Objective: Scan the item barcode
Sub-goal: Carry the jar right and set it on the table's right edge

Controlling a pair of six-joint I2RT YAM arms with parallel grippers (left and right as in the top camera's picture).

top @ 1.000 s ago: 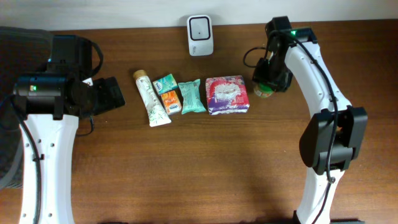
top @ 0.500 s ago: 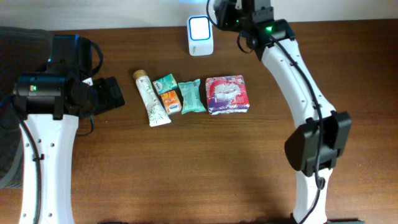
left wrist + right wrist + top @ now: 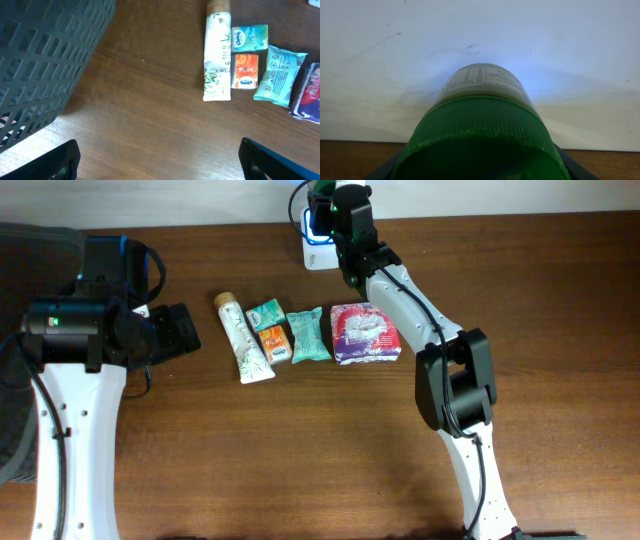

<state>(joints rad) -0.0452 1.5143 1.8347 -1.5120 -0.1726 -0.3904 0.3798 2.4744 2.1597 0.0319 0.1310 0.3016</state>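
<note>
Right wrist showed the right claw (image 3: pixel 477 172) gripping a round jar with a ribbed green plastic cap (image 3: pixel 480 132), while the left claw (image 3: pixel 167 162) gaped wide.

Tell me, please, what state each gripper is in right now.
Left gripper: open wide, holding nothing.
Right gripper: closed on the green-capped jar, in front of the scanner.

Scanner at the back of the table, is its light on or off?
On: the scanner glows blue, and blue light falls around the jar.
</note>
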